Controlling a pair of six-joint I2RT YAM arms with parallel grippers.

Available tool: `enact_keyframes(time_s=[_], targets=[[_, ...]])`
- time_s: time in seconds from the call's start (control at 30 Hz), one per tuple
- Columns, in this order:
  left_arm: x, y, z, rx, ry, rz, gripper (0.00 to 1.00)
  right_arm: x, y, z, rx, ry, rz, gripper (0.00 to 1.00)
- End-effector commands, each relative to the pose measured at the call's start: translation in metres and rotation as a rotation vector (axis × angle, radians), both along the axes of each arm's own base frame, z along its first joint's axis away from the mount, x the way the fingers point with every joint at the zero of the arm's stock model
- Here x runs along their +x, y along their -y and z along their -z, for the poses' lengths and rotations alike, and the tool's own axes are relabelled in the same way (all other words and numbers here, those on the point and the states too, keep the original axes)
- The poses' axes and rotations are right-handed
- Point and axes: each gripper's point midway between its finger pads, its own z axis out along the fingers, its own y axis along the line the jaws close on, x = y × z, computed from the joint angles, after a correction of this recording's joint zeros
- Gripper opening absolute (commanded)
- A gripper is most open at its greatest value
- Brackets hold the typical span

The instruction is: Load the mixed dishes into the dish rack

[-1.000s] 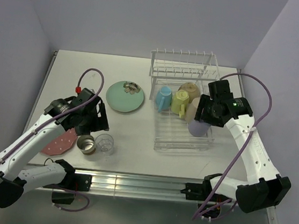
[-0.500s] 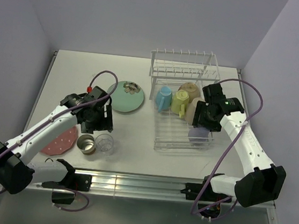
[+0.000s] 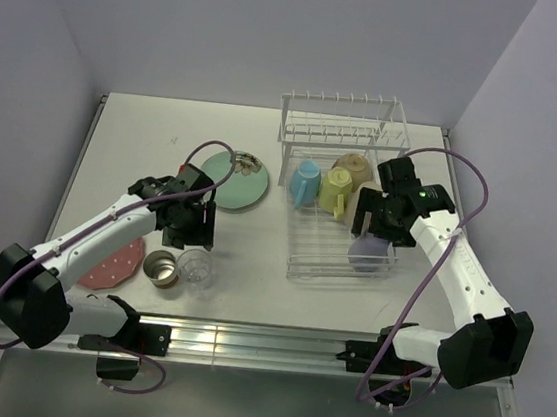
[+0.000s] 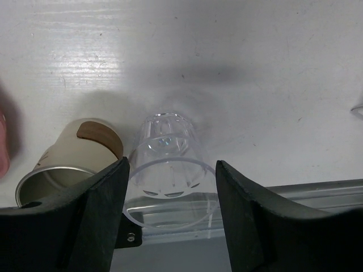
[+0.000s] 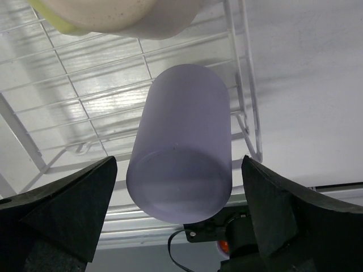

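1. The right gripper (image 5: 178,162) hung released, jaws spread wide either side of the lavender cup (image 5: 181,147), with clear gaps on both sides. The cup stood mouth-down in the near right corner of the dish rack (image 3: 319,253) basket. A sloppy pull-away could clip it and topple it against the end wire
2. The left gripper (image 4: 170,167) straddled the clear glass (image 4: 167,150), which stood on the table well left of the dish rack. Its fingers sat right at the glass walls, and I couldn't tell whether they were pressing
3. That glass looked slick and tapered, so a light pinch might let it slip on the way to the dish rack
4. The small steel cup (image 4: 68,164) stood just beside the glass, on the side away from the dish rack, and the near finger could shove it
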Motion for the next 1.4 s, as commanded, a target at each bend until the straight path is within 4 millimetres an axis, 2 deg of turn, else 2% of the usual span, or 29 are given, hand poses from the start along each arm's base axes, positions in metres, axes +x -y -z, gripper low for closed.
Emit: enact_keyframes(time_s=[0.0,0.17,0.3,0.33,0.47,0.57,0.7,0.83,1.0,1.37], targets=[[0.003,0.003,0.004,-0.002,0.014,0.055,0.67,0.004,0.001,-0.01,0.011,0.058,0.003,0.99],[-0.004,-0.001,0.011,0.007,-0.005,0.066,0.61,0.004,0.001,-0.012,0.016,0.065,0.001,1.0],[-0.005,-0.003,0.006,0.003,0.013,0.057,0.63,0.003,0.0,-0.011,0.02,0.066,0.002,1.0],[-0.005,-0.004,0.005,0.003,0.018,0.056,0.64,0.003,0.0,-0.011,0.023,0.067,0.0,1.0],[-0.003,-0.005,0.001,0.007,0.033,0.042,0.8,0.002,-0.001,-0.011,0.027,0.07,-0.001,1.0],[-0.001,-0.007,-0.002,0.019,0.043,0.035,0.87,0.001,-0.001,-0.012,0.029,0.076,-0.002,1.0],[0.002,-0.006,-0.009,0.005,0.066,0.031,0.89,0.0,0.0,-0.013,0.029,0.081,-0.002,1.0],[-0.001,-0.006,-0.014,-0.009,0.074,0.054,0.87,0.0,0.0,-0.014,0.03,0.082,0.0,1.0],[-0.007,-0.006,-0.014,-0.045,0.066,0.058,0.77,0.0,-0.001,-0.015,0.034,0.086,-0.002,1.0],[-0.014,-0.01,-0.004,-0.044,0.019,0.045,0.74,-0.001,-0.002,-0.017,0.045,0.095,-0.01,1.0]])
